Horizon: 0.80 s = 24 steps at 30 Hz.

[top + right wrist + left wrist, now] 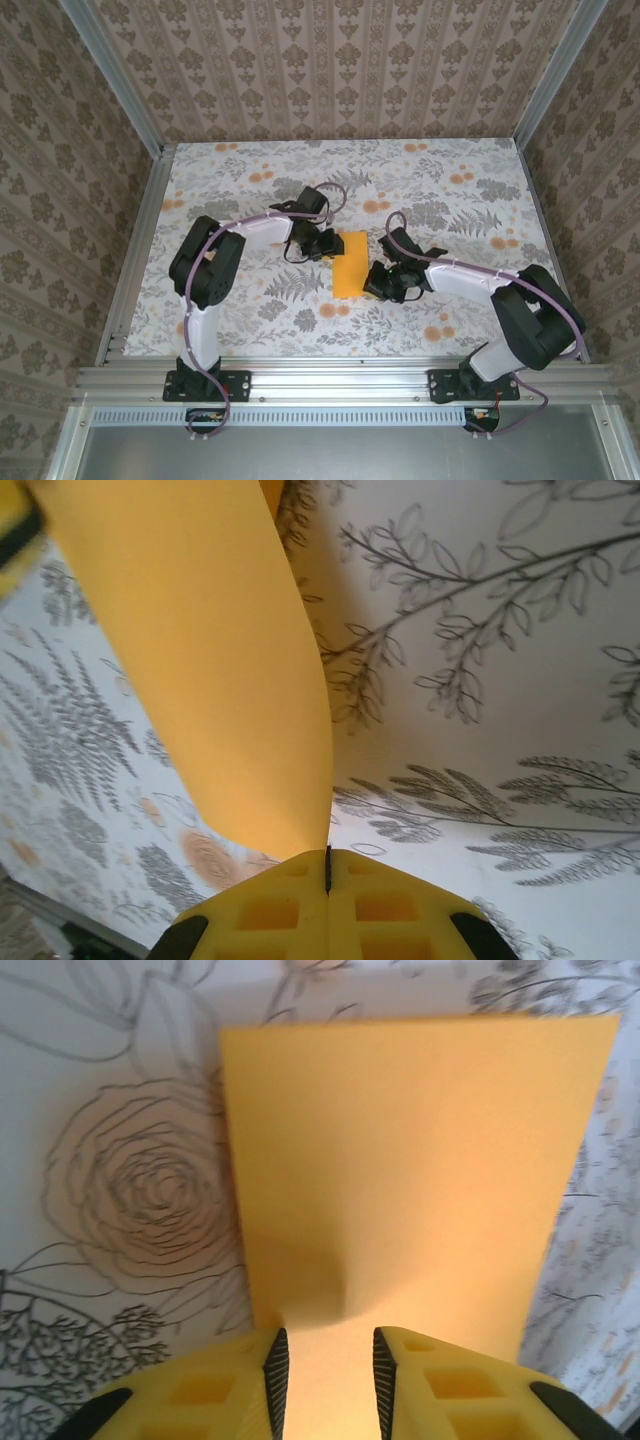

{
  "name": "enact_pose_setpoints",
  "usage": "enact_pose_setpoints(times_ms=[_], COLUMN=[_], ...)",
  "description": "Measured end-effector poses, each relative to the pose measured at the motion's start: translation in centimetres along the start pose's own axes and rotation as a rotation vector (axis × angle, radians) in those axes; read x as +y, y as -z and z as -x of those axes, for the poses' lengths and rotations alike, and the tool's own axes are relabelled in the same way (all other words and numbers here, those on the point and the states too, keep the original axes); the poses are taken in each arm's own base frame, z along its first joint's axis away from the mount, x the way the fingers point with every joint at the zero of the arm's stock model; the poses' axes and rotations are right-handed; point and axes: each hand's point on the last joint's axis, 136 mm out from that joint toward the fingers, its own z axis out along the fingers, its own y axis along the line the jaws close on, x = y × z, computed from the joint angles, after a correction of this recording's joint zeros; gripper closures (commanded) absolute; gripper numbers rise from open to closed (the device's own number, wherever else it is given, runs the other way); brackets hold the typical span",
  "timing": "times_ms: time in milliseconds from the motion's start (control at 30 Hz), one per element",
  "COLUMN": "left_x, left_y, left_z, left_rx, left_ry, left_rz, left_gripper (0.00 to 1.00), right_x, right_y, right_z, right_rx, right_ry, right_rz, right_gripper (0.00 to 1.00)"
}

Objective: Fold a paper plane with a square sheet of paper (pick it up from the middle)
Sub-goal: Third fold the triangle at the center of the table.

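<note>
The square sheet of paper (350, 262) is orange-yellow and shows as a tall folded rectangle at the middle of the table. My left gripper (328, 244) sits at its upper left edge. In the left wrist view the paper (410, 1160) spreads out ahead, and the left gripper (330, 1345) stands open with a narrow gap over the paper's near edge. My right gripper (378, 283) is at the paper's lower right edge. In the right wrist view the right gripper (328, 855) is shut on an edge of the paper (200, 660), which curves up and away from the cloth.
A floral tablecloth (250, 180) covers the table. Aluminium rails (340, 380) run along the near edge and up both sides, with wallpapered walls behind them. Both arms reach inward from their bases towards the middle.
</note>
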Motion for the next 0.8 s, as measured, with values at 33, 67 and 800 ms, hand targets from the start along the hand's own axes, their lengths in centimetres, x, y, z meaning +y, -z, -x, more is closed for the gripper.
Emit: enact_pose_setpoints(times_ms=[33, 67, 800], left_x=[-0.4, -0.8, 0.7], left_y=[0.3, 0.4, -1.4], left_z=[0.3, 0.5, 1.2], left_rx=[-0.012, -0.021, -0.027], left_ry=[-0.009, -0.016, -0.015], left_rz=[-0.014, -0.025, 0.019], left_gripper=[0.66, 0.66, 0.8], right_x=[-0.2, -0.3, 3.0], right_y=[0.1, 0.2, 0.8], right_z=[-0.1, -0.2, 1.7], right_rx=[0.009, 0.016, 0.038], right_ry=[0.012, 0.027, 0.172], right_rz=[-0.018, -0.034, -0.067], right_gripper=[1.0, 1.0, 1.0])
